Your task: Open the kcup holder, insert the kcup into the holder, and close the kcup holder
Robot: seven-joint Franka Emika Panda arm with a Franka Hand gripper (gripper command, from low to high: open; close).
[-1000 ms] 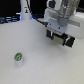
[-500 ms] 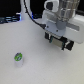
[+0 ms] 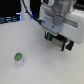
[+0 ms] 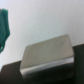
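While the gripper [image 3: 60, 42] is hanging under the white arm head at the exterior view's upper right, its dark fingers are blurring together, so I cannot tell how wide it is standing or if anything is sitting in it. Directly beneath, the wrist view is showing the kcup holder [image 4: 48, 55] as a grey flat top over a black body, and the kcup [image 3: 18, 58] is sitting upright on the white table [image 3: 45, 67], well apart toward the exterior view's lower left
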